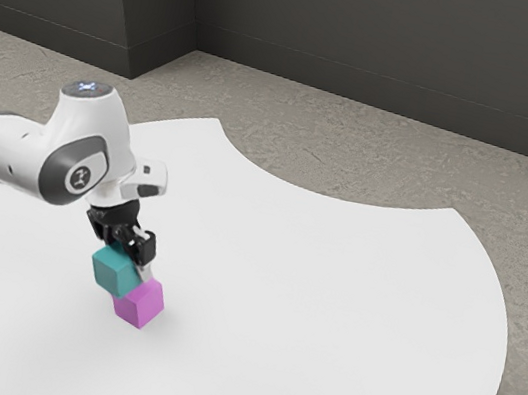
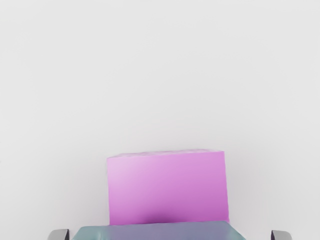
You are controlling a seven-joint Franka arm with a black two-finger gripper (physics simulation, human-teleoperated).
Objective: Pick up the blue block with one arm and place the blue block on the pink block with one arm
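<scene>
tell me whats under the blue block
The pink block sits partly under the blue block, which the gripper holds. The blue block covers part of the pink block's top, so whether they touch cannot be seen.

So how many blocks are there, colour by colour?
Blue block: 1
Pink block: 1
Total: 2
</scene>
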